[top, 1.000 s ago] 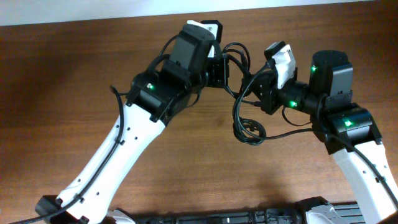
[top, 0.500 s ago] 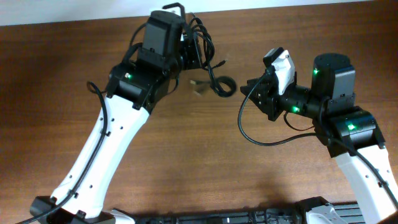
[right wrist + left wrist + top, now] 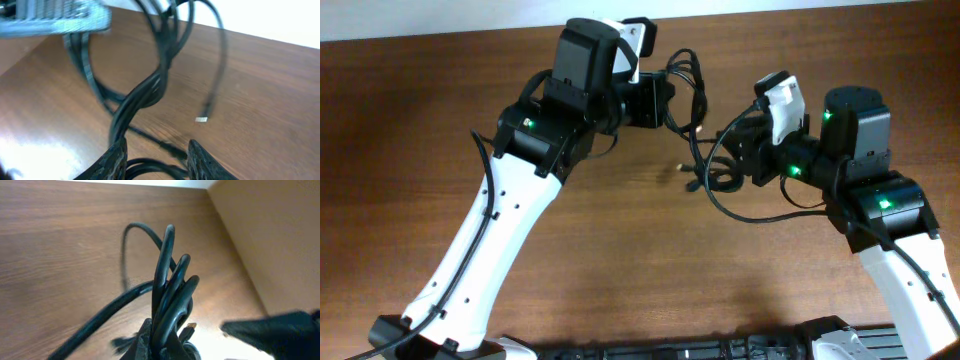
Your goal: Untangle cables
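The right gripper, jaws apart, has thin black cables passing between its fingers above the middle of the brown wooden table. They form glossy tangled loops, with small plugs on loose ends. Nearer the far edge, the left gripper clamps their bunched strands.

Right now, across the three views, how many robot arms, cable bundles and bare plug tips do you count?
Robot arms: 2 (left, right)
Black cable bundle: 1
Bare plug tips: at least 2
Total: at least 5
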Action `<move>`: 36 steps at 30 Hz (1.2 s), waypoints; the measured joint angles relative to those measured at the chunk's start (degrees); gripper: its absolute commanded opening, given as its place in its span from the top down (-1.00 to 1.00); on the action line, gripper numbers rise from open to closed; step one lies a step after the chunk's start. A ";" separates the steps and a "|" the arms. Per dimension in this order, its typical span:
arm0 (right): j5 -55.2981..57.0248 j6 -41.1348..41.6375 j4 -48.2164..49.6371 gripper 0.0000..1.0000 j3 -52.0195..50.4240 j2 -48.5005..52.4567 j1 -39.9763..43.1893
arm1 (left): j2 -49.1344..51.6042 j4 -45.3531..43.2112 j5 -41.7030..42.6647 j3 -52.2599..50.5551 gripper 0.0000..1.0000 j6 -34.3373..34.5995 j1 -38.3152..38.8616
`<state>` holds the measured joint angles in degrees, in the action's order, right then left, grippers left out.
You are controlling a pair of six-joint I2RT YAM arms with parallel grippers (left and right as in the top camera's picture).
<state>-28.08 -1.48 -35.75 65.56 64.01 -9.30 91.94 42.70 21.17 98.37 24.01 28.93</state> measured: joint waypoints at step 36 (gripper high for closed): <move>10.97 7.76 -1.14 0.05 0.00 0.72 0.00 | 0.00 -2.10 2.91 0.00 1.00 -0.44 8.20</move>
<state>-17.10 6.28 -36.88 65.56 64.73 -9.30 91.94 40.60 24.08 98.37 23.57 37.12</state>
